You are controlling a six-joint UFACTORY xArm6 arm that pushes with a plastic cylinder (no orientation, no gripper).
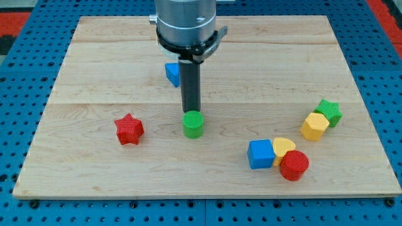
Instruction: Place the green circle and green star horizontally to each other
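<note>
The green circle (193, 124) lies near the middle of the wooden board (94, 69), a little below centre. The green star (329, 112) sits at the view's right, touching the yellow hexagon (314, 126) at its lower left. The star is slightly higher in the view than the circle. My tip (191, 112) stands right at the top edge of the green circle, touching it or nearly so. The dark rod rises from there to the arm's round head at the view's top.
A red star (129, 129) lies left of the green circle. A blue block (173, 74) sits behind the rod, partly hidden. At the lower right a blue cube (260, 154), a yellow heart (284, 147) and a red cylinder (294, 166) cluster together.
</note>
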